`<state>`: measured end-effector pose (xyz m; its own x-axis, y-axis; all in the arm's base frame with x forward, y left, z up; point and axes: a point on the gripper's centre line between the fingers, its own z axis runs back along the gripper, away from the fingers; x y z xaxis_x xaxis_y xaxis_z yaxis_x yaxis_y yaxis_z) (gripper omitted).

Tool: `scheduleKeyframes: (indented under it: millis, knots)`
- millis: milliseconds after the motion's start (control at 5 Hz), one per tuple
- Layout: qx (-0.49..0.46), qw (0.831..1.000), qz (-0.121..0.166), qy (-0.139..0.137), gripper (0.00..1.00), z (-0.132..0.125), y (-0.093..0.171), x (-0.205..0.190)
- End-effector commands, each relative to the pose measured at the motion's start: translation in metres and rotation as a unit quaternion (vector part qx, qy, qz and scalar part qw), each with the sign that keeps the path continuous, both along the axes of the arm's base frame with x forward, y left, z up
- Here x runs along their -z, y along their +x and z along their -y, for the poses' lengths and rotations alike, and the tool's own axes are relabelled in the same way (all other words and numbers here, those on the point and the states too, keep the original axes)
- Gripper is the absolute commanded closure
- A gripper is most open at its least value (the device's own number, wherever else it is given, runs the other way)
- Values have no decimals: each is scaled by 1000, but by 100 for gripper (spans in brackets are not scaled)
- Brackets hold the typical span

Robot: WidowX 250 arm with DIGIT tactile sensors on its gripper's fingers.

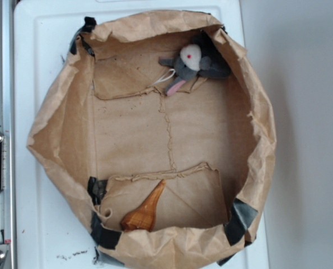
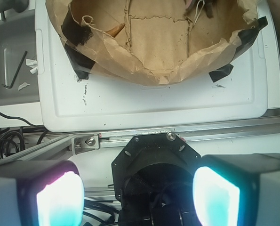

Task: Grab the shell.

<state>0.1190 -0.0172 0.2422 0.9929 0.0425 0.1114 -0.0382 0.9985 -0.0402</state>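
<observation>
On the white tray (image 1: 26, 168), a paper bag (image 1: 65, 134) holds the shell (image 1: 144, 210); jaws spread, empty.

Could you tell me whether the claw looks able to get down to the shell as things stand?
Probably yes: the shell lies uncovered on the paper bag's floor, apart from the plush toy. The bag's near wall crowds its wide end. The claw is open.

Brown paper bag (image 1: 65, 134) taped open on white tray (image 1: 32, 224); grey plush toy (image 1: 195, 63) inside, top corner.
</observation>
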Motion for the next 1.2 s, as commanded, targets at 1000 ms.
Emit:
scheduleKeyframes:
  millis: [1000]
  knots:
    - [-282, 953, 67, -93, 0, -2, 101, 27]
